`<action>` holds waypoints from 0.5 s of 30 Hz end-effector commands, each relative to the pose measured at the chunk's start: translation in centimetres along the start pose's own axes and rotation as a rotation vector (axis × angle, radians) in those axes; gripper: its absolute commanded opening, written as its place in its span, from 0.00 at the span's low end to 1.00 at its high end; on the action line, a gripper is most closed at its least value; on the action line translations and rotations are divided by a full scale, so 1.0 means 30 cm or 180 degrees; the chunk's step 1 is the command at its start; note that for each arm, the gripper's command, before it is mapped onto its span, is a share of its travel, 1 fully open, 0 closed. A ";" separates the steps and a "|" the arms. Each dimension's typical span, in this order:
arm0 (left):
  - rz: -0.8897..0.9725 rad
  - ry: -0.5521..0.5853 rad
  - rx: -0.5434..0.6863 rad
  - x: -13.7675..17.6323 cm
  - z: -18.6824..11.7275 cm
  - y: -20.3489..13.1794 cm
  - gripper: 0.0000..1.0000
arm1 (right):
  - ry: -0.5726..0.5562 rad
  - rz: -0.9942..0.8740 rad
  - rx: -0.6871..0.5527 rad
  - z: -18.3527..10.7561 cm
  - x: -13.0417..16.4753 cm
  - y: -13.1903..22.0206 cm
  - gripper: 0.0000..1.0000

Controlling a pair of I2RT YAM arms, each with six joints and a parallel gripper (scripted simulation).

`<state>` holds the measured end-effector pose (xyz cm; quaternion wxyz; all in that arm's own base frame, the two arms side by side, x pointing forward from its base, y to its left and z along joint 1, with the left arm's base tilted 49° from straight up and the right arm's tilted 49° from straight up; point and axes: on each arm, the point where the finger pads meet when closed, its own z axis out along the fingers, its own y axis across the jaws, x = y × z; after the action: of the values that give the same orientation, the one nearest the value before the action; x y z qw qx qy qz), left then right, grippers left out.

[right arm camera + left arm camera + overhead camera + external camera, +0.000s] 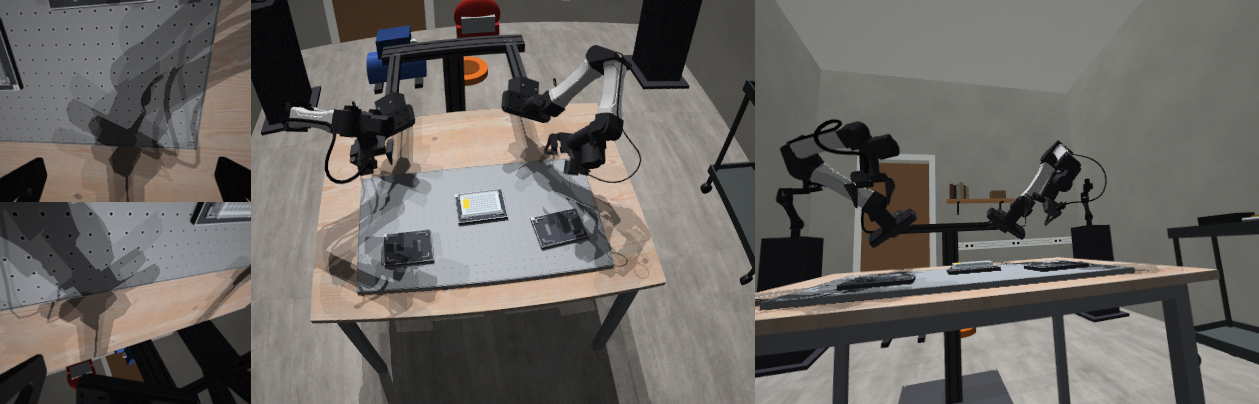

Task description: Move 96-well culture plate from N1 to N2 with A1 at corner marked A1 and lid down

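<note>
The culture plate [483,202] [976,266] [232,210] sits in nest N1 [483,220] [975,270], with a yellow patch at one end. It looks flat and lidded, but the lid is hard to make out. Nest N2 [563,242] [1055,265] is empty, right of N1 in the top view, with a pale mark at one corner. My left gripper [560,157] [1052,212] [125,361] is open and empty, tilted, above the board's rear edge. My right gripper [373,161] [874,196] [129,165] is open and empty, above the board's other rear corner.
A third, empty dark nest [408,260] [875,284] lies on the perforated board [476,255], left of N1 in the top view. The wooden table [471,140] surrounds the board. The black gantry frame [453,46] stands behind the table. Arm shadows fall across the board.
</note>
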<state>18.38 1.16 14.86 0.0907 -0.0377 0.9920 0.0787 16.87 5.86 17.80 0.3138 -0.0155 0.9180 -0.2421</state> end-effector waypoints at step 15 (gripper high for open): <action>0.0243 -0.1018 -0.0788 -0.011 -0.242 -0.037 1.00 | 0.0082 -0.0059 0.0314 -0.005 0.012 -0.002 1.00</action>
<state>17.80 -2.34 20.17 0.2122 0.0470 0.9659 0.1405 16.87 5.86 17.80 0.3138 -0.0155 0.9180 -0.2421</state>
